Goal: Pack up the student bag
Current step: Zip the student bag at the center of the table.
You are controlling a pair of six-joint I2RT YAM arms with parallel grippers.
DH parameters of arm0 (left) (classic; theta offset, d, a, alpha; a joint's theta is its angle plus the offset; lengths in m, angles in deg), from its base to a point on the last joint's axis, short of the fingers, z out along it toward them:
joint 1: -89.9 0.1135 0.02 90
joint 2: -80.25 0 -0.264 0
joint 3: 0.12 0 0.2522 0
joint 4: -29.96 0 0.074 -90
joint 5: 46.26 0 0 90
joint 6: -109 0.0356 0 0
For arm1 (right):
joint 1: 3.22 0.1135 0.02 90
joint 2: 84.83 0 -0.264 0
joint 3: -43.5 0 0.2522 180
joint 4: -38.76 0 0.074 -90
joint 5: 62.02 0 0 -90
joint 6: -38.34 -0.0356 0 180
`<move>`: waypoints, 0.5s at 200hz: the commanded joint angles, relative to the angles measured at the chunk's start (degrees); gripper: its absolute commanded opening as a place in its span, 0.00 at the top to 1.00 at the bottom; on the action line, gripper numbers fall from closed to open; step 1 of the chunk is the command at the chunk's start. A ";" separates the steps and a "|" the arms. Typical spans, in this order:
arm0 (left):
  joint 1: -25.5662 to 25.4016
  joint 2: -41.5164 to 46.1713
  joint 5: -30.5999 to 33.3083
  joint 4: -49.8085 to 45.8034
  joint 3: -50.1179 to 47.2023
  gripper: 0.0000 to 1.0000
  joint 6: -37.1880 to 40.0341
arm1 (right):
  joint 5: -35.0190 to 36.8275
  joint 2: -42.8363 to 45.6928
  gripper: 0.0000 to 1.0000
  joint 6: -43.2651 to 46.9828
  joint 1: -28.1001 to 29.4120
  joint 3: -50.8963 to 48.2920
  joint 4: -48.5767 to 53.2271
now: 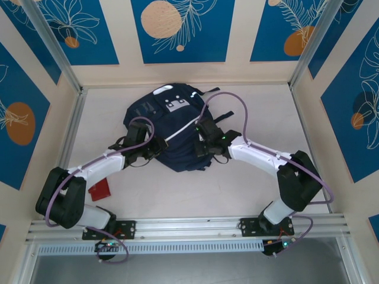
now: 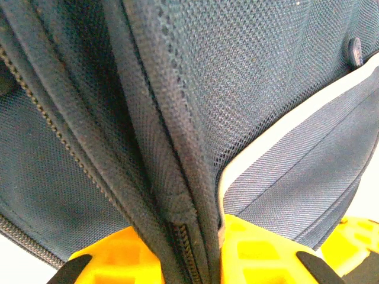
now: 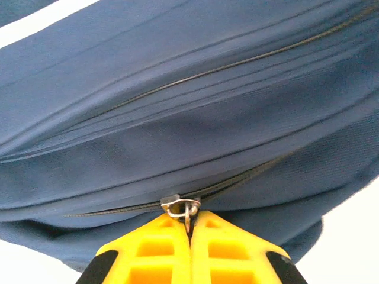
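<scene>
Large dark navy fabric backpack (image 1: 163, 118) with a white stripe and white-grey patches near its top lies flat on the pale table (image 1: 249, 177), centre-back, top end toward the far wall. Both arms reach in over its near half, 1 from each side.

Left claw (image 1: 155, 148) is at the backpack's near-left edge. In the left wrist view its yellow plastic fingers (image 2: 118, 260) are pinched onto a raised ridge of navy fabric with a dark zipper track (image 2: 180, 239) running through it; mesh panel and white stripe just beyond.

Right claw (image 1: 205, 147) is at the near-right side of the backpack. In the right wrist view its 2 yellow fingers (image 3: 160, 248) are pressed together, clamped on the small silver metal zipper pull (image 3: 186, 210) at the end of a closed zipper line.

Small flat red object (image 1: 100, 189) lies on the table under the left arm, apart from the backpack.
</scene>
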 commanded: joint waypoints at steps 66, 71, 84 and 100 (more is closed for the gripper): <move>8.43 15.84 15.53 -27.35 0.21 0.35 11.00 | -17.47 -10.16 1.00 1.95 6.39 14.25 -1.14; 9.29 16.96 15.86 -28.62 0.30 0.32 11.19 | -18.22 -10.87 1.00 1.57 7.00 15.05 -1.52; 11.33 19.37 16.03 -31.03 0.20 0.28 11.53 | -21.23 -13.17 1.00 0.66 8.93 17.42 -3.13; 12.94 21.46 14.92 -32.27 0.22 0.25 11.42 | -23.89 -16.40 1.00 -0.68 10.48 21.31 -4.29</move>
